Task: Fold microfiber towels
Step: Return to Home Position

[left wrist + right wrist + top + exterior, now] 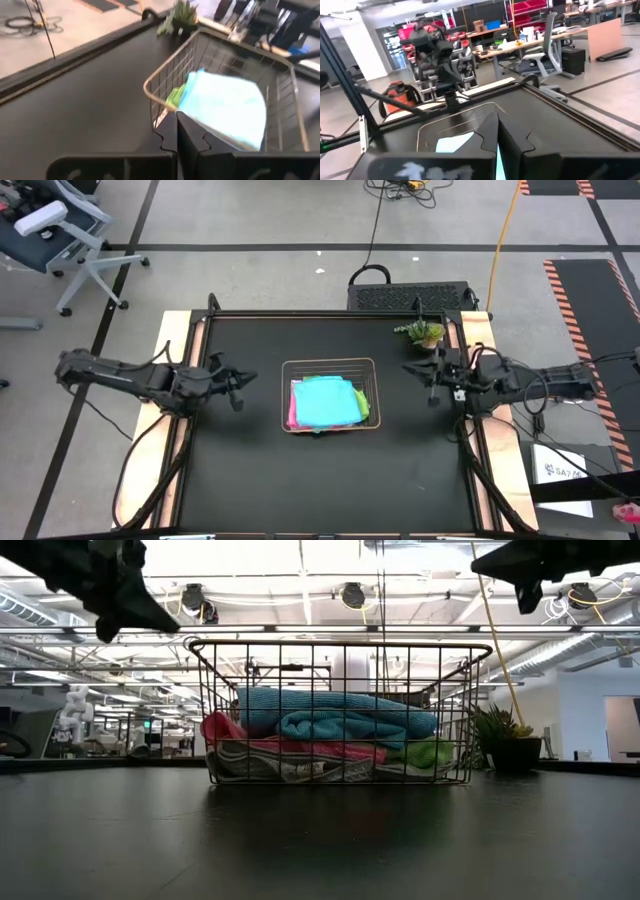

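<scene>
While neither holds anything, the left gripper and right gripper are both closed; between them, apart from each, the microfiber towels lie stacked in the wire basket, light blue uppermost.

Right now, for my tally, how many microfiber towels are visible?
4, stacked in the wire basket: light blue top, pink left, lime green right, grey-white bottom; another may hide.
</scene>
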